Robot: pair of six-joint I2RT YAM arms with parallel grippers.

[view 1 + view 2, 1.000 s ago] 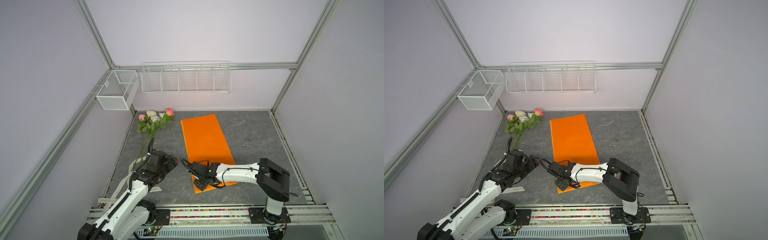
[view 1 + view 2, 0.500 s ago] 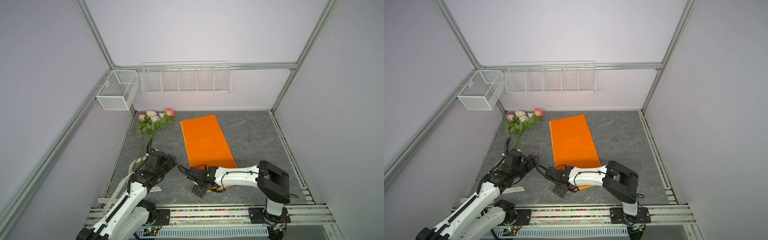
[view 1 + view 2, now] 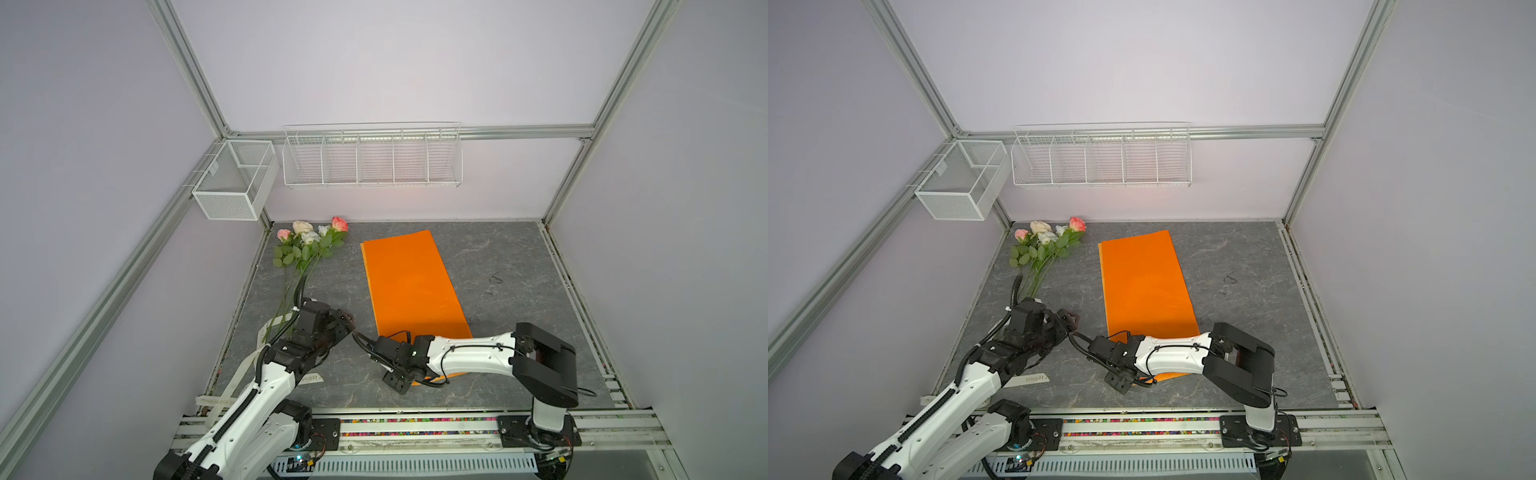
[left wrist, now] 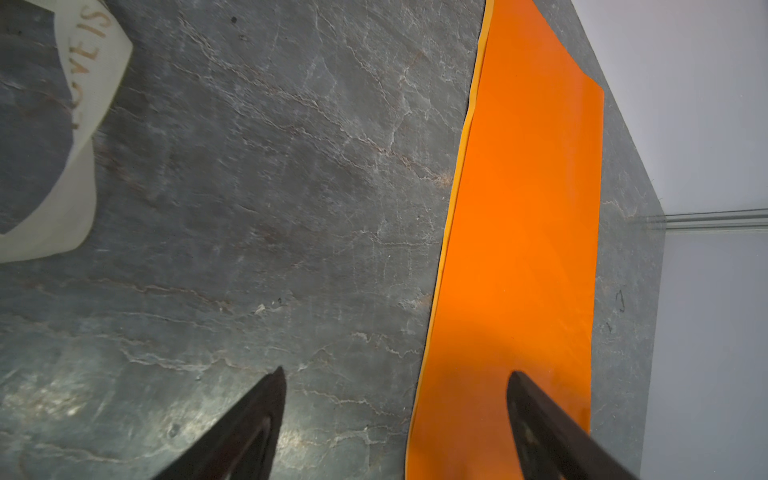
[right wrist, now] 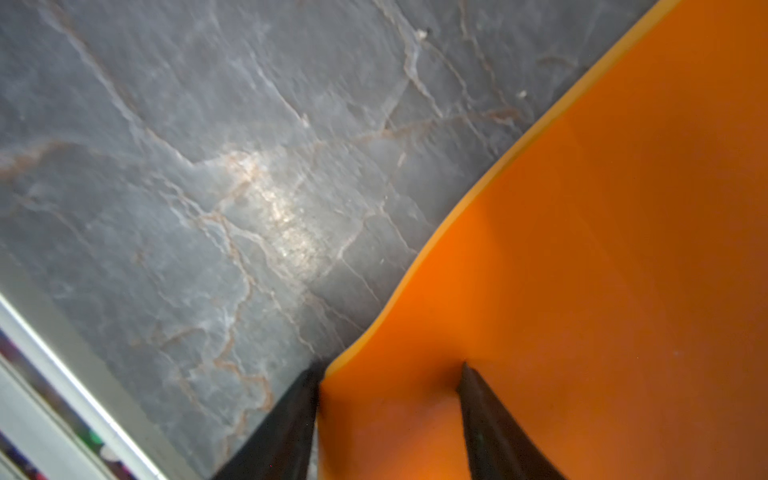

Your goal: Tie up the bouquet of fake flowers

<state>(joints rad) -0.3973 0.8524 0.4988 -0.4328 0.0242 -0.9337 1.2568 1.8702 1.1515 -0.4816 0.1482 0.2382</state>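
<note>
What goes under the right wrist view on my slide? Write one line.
The right fingers, spread apart, straddle the wavy edge of the orange paper on the grey table.

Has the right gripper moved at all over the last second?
Yes. The right gripper has shifted a little closer to the front rail, at the near corner of the orange paper.

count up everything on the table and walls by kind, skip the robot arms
roses: 5
orange paper: 1
ribbon: 1, it looks like a single strip
wire baskets: 2
total: 9
</note>
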